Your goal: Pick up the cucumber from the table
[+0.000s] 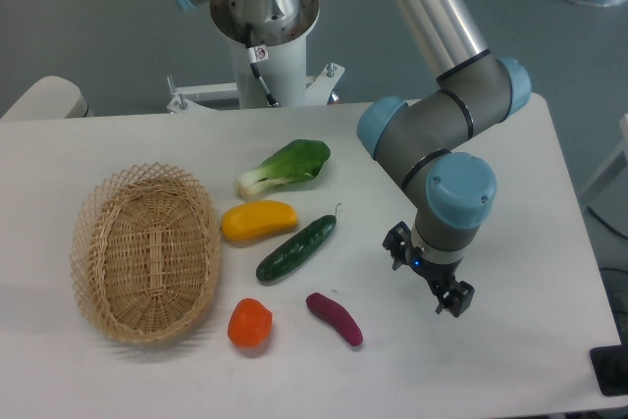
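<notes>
Fingers point(459, 298) spread wide, holding nothing, touching nothing. Gripper point(428, 269) hovering over bare table point(530, 242), right of cucumber point(296, 248). Cucumber lying diagonal mid-table, beside yellow vegetable point(259, 221), near purple sweet potato point(335, 318).

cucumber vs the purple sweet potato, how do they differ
The cucumber is dark green and glossy; the sweet potato is purple and duller. The cucumber is clearly longer and ends in a thin stem tip, which the sweet potato lacks. The cucumber slants up to the right, the sweet potato down to the right. Both lie flat on the white table, untouched by the gripper.
</notes>
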Available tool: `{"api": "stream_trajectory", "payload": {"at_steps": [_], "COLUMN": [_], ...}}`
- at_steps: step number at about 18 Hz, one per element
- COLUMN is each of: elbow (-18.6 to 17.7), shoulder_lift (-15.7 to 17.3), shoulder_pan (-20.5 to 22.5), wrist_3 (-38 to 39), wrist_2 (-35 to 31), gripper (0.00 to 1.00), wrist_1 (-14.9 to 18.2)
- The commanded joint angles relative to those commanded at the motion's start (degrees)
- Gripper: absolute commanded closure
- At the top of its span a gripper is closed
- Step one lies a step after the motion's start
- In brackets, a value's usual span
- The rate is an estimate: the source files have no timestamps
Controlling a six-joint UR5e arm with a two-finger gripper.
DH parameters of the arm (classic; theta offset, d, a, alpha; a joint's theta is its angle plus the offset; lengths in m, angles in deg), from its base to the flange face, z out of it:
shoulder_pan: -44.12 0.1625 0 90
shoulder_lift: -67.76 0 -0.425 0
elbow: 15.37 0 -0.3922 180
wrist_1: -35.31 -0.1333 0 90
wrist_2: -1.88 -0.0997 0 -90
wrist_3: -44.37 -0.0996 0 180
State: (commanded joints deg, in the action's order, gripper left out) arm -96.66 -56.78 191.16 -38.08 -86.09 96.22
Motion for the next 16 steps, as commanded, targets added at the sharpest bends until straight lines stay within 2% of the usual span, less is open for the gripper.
{"api": "stream_trajectory", "payload": {"at_steps": [12,16], "elbow": [-0.9,-4.9], "shoulder_lift": [0.7,2.7], "shoulder_pan": [0.0,0.4], "wrist_3": [0.7,0.8], "wrist_2": [0.0,0.3], "gripper": [0.00,0.00], "wrist_1": [0.3,-0.7]}}
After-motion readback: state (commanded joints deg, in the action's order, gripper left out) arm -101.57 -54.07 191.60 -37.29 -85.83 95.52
